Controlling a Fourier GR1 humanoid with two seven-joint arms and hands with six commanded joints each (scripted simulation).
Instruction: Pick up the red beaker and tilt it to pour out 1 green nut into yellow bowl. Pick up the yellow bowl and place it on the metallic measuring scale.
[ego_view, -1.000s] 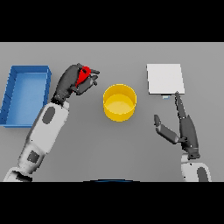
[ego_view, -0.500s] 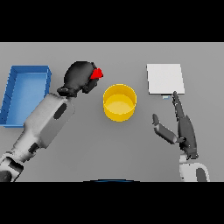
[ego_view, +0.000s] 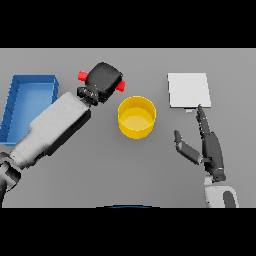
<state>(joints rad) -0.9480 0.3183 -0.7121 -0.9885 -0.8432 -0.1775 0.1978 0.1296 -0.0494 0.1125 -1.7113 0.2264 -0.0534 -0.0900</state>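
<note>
The red beaker (ego_view: 120, 86) lies on its side in my left robot hand (ego_view: 104, 80), only its two red ends showing past my fingers, just left of the yellow bowl (ego_view: 136, 117). The bowl stands upright on the counter. The metallic measuring scale (ego_view: 188, 90), a flat pale square, lies to its right.

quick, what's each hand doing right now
Left hand: shut on the red beaker, beside the yellow bowl.
Right hand: open, holding nothing.

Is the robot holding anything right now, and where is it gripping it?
Yes. The left robot hand is wrapped round the middle of the red beaker, both ends poking out. The right robot hand is open, holding nothing.
</note>
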